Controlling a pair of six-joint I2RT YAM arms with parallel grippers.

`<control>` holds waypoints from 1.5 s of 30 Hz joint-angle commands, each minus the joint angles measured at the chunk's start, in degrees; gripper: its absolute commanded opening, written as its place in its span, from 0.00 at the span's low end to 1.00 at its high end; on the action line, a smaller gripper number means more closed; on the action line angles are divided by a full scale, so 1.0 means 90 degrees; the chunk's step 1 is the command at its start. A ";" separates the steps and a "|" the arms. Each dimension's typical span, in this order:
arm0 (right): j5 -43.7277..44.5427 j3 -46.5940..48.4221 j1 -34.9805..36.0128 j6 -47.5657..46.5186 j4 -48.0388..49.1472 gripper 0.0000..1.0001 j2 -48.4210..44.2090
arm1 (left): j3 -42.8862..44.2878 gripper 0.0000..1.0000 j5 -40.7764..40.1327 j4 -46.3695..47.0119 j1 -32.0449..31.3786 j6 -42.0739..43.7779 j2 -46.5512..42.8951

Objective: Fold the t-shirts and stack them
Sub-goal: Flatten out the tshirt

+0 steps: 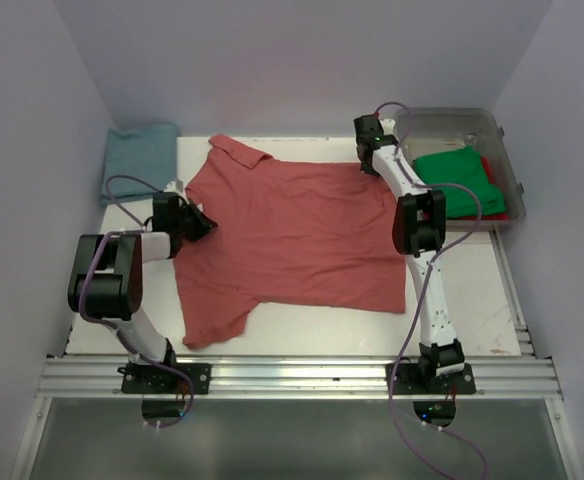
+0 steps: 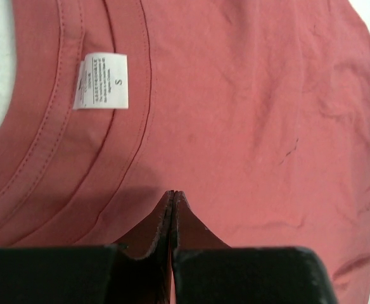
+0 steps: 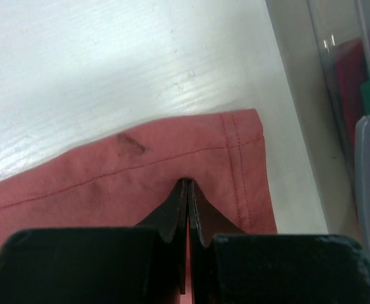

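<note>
Left hand [image 2: 173, 197]: fingers pressed together, over the salmon shirt [image 1: 302, 235] just below its collar and white tag [image 2: 101, 81].
Right hand [image 3: 188, 185]: closed tight on that shirt's hem corner, near the clear bin [image 1: 502, 135].
Salmon shirt: spread flat across the bench [image 1: 472, 300].
Clear bin: holds a green shirt [image 1: 457, 180] lying over a red shirt [image 1: 496, 195].
Teal shirt [image 1: 140, 155]: folded, far left corner.

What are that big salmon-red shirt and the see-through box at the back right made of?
Salmon-red t-shirt: soft knit cloth, probably cotton, matte. It wrinkles and shows stitched seams and a sewn-in white neck tag.
Clear box: looks like rigid translucent plastic, slightly glossy. The green cloth inside shows through its wall.
</note>
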 commanded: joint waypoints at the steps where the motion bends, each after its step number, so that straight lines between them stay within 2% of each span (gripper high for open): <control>1: -0.0130 0.0473 -0.0099 -0.0076 -0.0203 0.00 0.0195 | -0.0149 0.00 -0.0180 -0.0098 0.0031 0.0254 -0.0403; 8: -0.1330 0.0991 -0.0567 0.0294 -0.0300 0.00 0.0547 | -0.0188 0.00 -0.0111 -0.0264 0.0031 0.0254 -0.0434; 11: -0.1351 0.0592 -0.0665 0.0529 0.0304 0.00 0.0420 | -0.0237 0.00 -0.0043 -0.0303 0.0031 0.0274 -0.0404; 18: -0.1311 0.0932 -0.0665 0.0987 0.0842 0.00 0.0898 | -0.0227 0.00 0.0064 -0.0381 0.0031 0.0264 -0.0414; 21: -0.1914 0.0144 -0.0665 0.1220 0.1981 0.00 0.0646 | -0.0169 0.00 0.0162 -0.0411 0.0031 0.0245 -0.0278; 22: -0.2681 -0.0506 -0.0685 0.1358 0.2942 0.00 0.0548 | -0.0178 0.00 0.0182 -0.0382 0.0031 0.0235 -0.0258; 24: -0.3495 -0.1193 -0.0714 0.1931 0.4157 0.00 0.0314 | -0.0198 0.00 0.0201 -0.0371 0.0031 0.0215 -0.0258; 25: -0.3905 -0.1922 -0.0704 0.2099 0.5555 0.00 0.0022 | -0.0237 0.00 0.0192 -0.0342 0.0031 0.0225 -0.0296; 27: -0.3978 -0.2687 -0.0627 0.2596 0.6891 0.00 -0.0379 | -0.0257 0.00 0.0133 -0.0362 0.0031 0.0293 -0.0433; 28: -0.3813 -0.3242 -0.0568 0.2628 0.7932 0.00 -0.0739 | -0.0295 0.00 0.0104 -0.0323 0.0031 0.0332 -0.0511; 29: -0.3812 -0.3373 -0.0519 0.2609 0.8281 0.00 -0.0868 | -0.0344 0.00 0.0094 -0.0236 0.0031 0.0352 -0.0705; 33: -0.3782 -0.3812 -0.0168 0.1996 0.8996 0.03 -0.1629 | -0.0695 0.00 0.0113 0.0379 0.0031 0.0381 -0.1302; 38: -0.3704 -0.5218 0.0028 0.1614 1.0070 0.04 -0.2945 | -0.0872 0.00 0.0084 0.0693 -0.0145 0.0391 -0.2151; 39: -0.3578 -0.5442 0.0154 0.1236 1.0226 0.04 -0.3133 | -0.0911 0.00 0.0045 0.0674 -0.0184 0.0401 -0.2288; 43: -0.3081 -0.6391 0.0554 0.0023 1.0053 0.01 -0.4090 | -0.0901 0.00 -0.0199 0.0440 -0.0408 0.0498 -0.2747; 45: -0.2613 -0.6654 0.0788 -0.0493 0.9470 0.00 -0.4722 | -0.0795 0.01 -0.0160 0.0139 -0.0477 0.0498 -0.2768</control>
